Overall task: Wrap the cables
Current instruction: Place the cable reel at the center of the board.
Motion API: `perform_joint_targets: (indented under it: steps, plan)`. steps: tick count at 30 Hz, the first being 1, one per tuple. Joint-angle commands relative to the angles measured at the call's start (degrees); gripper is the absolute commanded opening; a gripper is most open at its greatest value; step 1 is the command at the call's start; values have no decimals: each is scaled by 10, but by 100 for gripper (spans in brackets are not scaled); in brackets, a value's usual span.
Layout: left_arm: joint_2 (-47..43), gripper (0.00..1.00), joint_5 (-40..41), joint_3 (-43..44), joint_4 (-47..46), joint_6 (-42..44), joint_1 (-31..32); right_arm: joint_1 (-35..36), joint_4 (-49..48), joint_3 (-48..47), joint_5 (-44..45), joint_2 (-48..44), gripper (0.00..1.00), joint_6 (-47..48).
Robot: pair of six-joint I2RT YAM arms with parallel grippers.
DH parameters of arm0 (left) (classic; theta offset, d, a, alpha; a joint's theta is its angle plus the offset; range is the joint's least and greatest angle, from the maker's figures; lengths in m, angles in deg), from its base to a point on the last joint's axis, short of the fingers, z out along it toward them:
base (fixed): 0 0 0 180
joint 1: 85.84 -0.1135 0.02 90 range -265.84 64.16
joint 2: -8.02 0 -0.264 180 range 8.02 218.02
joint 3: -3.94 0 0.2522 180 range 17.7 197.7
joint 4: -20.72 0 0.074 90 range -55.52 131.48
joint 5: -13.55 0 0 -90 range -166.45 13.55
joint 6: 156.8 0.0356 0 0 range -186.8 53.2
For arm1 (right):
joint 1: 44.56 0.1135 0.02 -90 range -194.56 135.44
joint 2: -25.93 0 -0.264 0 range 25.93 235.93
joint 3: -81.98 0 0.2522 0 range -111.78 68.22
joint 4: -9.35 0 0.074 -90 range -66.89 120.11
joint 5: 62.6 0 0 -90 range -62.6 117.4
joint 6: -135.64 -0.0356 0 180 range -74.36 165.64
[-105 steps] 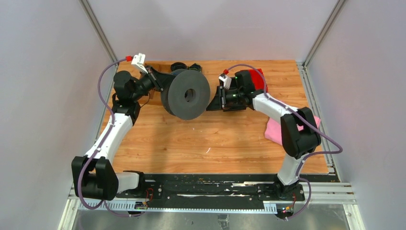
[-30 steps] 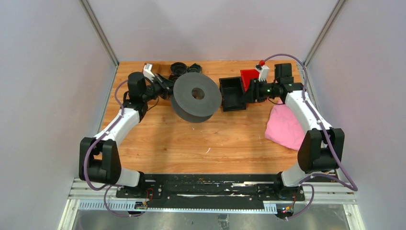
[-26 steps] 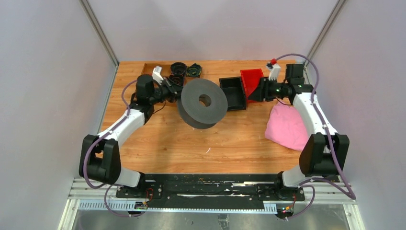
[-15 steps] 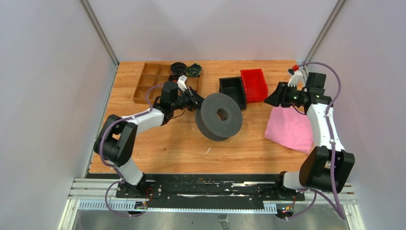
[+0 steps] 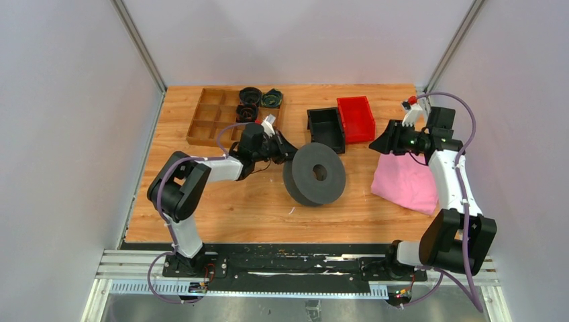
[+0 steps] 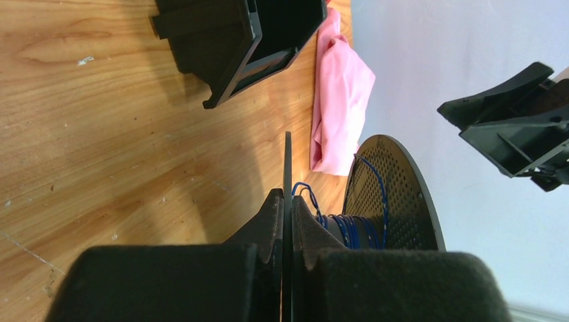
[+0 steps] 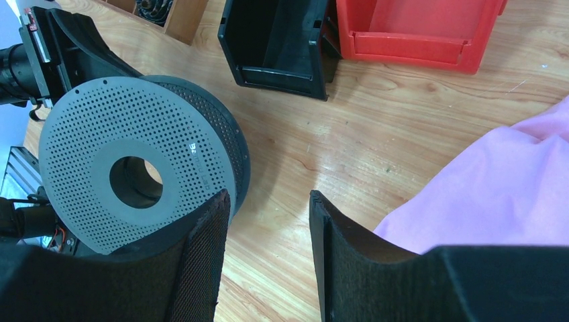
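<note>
Where your left gripper (image 6: 286, 201) pinches 1 flange of the grey spool (image 5: 314, 174), the blue cables (image 6: 349, 229) sit wound on its core just past the fingertips — only the left wrist view shows them. Your right gripper (image 7: 268, 196) hangs spread and empty, right of the spool; the flange's small pale print is unreadable.

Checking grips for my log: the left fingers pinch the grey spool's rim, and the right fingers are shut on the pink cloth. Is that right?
Not quite: the right fingers stand open and hold nothing, with the pink cloth lying on the table beside them, as the right wrist view shows. The left fingers do pinch the grey spool by its rim.
</note>
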Motion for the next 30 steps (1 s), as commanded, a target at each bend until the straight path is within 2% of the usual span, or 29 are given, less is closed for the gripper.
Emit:
perform_joint_targets:
  steps: [1, 15, 30]
  plan:
    - [7, 3, -2, -3, -49, 13, 12, -6, -12, 9, -10, -5, 47, 13]
    - [42, 12, -10, -8, -49, 24, 19, -6, -16, 21, -11, 1, 47, 18]
    - [65, 31, -20, -2, -43, 40, 18, -6, -16, 22, -16, 13, 47, 23]
